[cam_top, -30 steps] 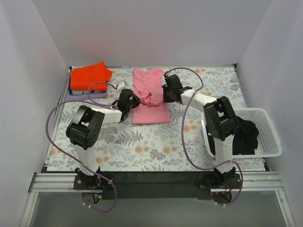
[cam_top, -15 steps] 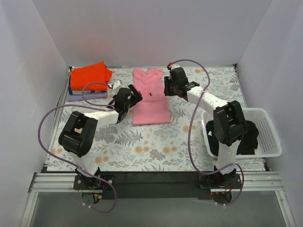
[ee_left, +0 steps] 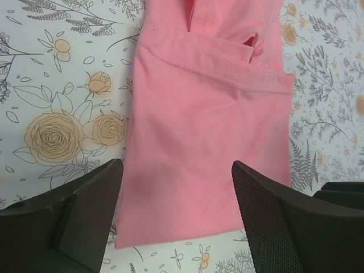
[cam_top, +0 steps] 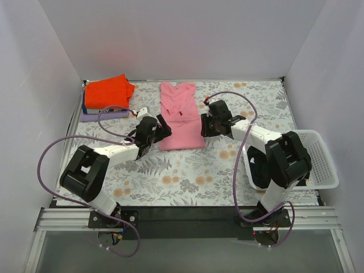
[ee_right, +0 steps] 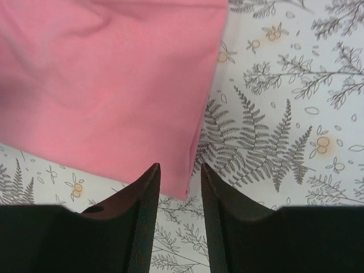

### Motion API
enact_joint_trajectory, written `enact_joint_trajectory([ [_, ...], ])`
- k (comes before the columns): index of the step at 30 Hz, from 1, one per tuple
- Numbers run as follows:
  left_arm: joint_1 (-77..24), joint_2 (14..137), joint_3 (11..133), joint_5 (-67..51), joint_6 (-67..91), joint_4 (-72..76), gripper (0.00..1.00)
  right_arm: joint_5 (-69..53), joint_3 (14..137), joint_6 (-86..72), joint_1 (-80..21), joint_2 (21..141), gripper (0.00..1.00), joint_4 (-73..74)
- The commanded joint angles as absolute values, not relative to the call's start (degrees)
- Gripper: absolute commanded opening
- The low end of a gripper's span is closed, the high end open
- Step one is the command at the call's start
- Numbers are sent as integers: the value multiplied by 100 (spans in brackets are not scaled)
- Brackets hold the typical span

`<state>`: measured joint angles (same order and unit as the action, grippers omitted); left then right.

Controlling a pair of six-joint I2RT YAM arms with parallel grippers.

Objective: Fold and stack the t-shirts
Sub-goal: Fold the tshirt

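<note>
A light pink t-shirt (cam_top: 181, 116), folded into a long narrow strip, lies flat on the flowered table mid-back. My left gripper (cam_top: 163, 127) is at its near left corner. It is open, and the wrist view shows the pink t-shirt (ee_left: 210, 114) below and between the wide-spread fingers (ee_left: 85, 210) of that gripper (ee_left: 176, 165). My right gripper (cam_top: 203, 127) is at the near right corner. In its wrist view the gripper (ee_right: 180, 168) stands partly open above the corner of the t-shirt (ee_right: 108, 85), holding nothing. A bright orange-red t-shirt (cam_top: 108, 91) tops a pile at the back left.
Under the orange-red shirt lies purple cloth (cam_top: 105, 115). A white mesh basket (cam_top: 323, 165) holding dark garments (cam_top: 293, 162) stands at the right edge beside the right arm's base. White walls enclose the table on three sides.
Both grippers opened and let go of the pink t-shirt's bunched middle. The cloth now lies flat. Both grippers drew back toward its near corners.
</note>
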<state>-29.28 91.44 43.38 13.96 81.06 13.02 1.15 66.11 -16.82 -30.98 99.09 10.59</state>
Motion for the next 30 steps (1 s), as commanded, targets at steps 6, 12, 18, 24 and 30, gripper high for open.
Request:
enact_joint_trajectory([
  [6,-2900,8613,4193,1222,7673,589,77,-228,6082,-1863,-3120,9597,41,993],
  [12,-2760,8718,4113,730,7734,501,77,-246,6012,-1881,-3129,9764,40,941],
  [18,-2742,8815,4157,694,7743,396,77,-272,6012,-1916,-3138,10002,39,897],
  [24,-2716,8763,4175,721,7717,246,77,-290,6047,-1934,-3173,10160,37,888],
  [30,-2698,8666,4140,721,7603,167,77,-316,5994,-1942,-3208,10283,36,905],
])
